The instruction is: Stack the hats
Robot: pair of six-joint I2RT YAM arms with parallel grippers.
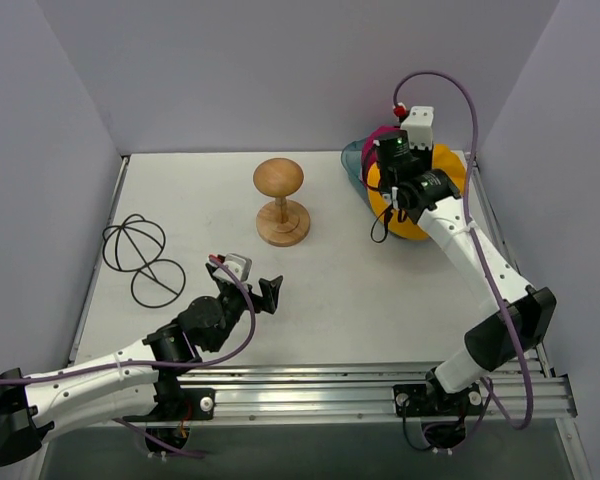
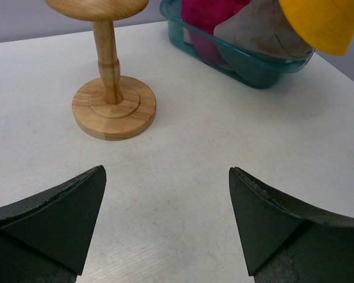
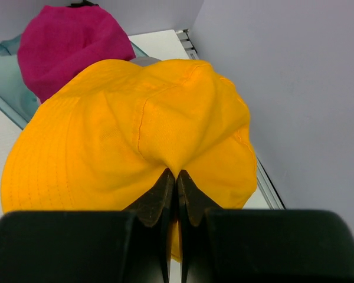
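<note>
My right gripper [image 3: 177, 174] is shut on the crown of the mustard yellow hat [image 3: 135, 135] and holds it above the teal bin at the back right [image 1: 450, 175]. The magenta cap [image 3: 71, 47] lies in the bin behind it; it also shows in the left wrist view [image 2: 209, 23]. The grey bucket hat [image 2: 265, 32] lies in the same bin, and the yellow hat [image 2: 327, 23] hangs above it. The pale pink cap is hidden. My left gripper [image 2: 165, 218] is open and empty well above the table, near the front [image 1: 258, 290].
A round-topped wooden stand [image 1: 280, 205] is at the table's middle back, ahead of my left gripper [image 2: 109, 88]. A black wire-frame stand [image 1: 140, 260] lies at the left. The teal bin [image 2: 253, 68] sits at the back right by the wall.
</note>
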